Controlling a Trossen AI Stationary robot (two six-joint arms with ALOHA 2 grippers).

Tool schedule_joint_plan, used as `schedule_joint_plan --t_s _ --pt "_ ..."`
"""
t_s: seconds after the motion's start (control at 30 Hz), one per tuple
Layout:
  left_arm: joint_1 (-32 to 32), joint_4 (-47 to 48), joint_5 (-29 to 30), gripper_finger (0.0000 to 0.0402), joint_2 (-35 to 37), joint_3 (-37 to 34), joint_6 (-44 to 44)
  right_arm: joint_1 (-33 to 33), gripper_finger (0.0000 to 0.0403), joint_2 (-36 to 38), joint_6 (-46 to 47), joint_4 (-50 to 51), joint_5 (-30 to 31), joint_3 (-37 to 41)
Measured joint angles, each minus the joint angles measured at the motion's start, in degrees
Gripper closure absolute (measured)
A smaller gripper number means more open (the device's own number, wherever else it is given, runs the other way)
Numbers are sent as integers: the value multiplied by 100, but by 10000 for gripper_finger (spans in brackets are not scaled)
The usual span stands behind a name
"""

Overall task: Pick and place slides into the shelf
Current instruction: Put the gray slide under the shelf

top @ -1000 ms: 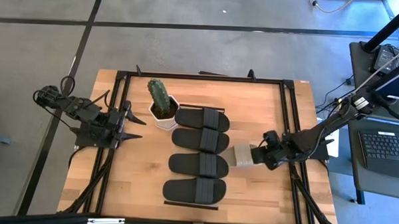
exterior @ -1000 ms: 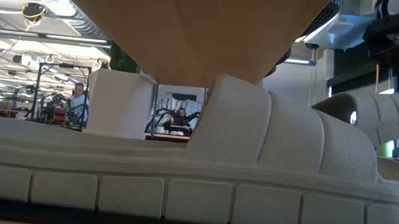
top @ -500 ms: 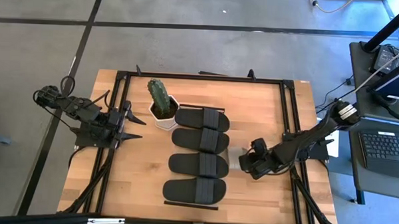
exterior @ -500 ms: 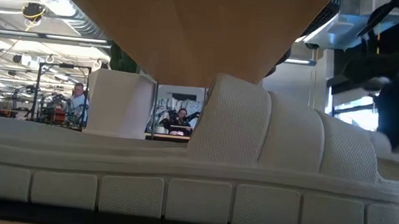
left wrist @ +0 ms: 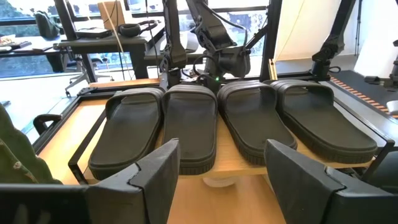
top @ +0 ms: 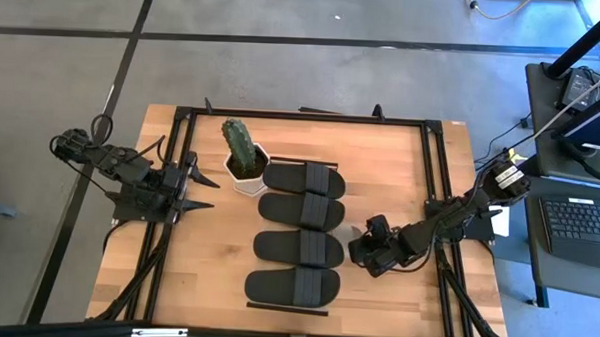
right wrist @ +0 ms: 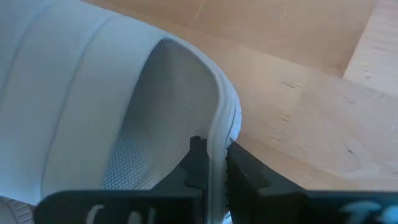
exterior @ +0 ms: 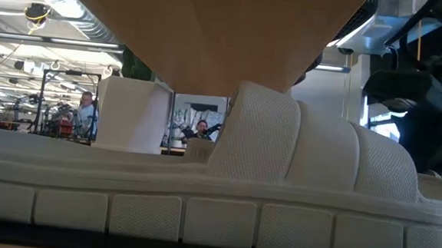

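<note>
The right end effector [top: 369, 253], pinching a grey slide's [right wrist: 124, 118] toe near the bench's right edge, is carrying it toward the shelf [top: 338, 275] holding 4 black slides [top: 300, 227], while the left end effector [top: 201, 192] is waiting partly open.

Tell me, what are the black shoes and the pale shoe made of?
The black slides look like matte moulded foam or rubber: smooth, dull, one seamless piece, though that is a guess. The pale slide looks like soft foam too, with fine dimpled texture and ribbed strap. Its thin toe edge fits between the right gripper's jaws.
</note>
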State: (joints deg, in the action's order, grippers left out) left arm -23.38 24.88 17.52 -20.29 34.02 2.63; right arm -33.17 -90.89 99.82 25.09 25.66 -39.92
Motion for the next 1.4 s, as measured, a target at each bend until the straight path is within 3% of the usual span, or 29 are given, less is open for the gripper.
schedule_joint_plan --t_s 0.67,0.97,1.4 --pt "0 -4 0 177 2 0 24 0 353 -17 -294 -189 12 -116" --pt "-1 -2 -1 177 1 0 43 -11 351 -17 -1015 -828 -205 -114" --pt "-1 -3 -2 177 1 0 42 -7 350 -17 -875 -944 -354 -109"
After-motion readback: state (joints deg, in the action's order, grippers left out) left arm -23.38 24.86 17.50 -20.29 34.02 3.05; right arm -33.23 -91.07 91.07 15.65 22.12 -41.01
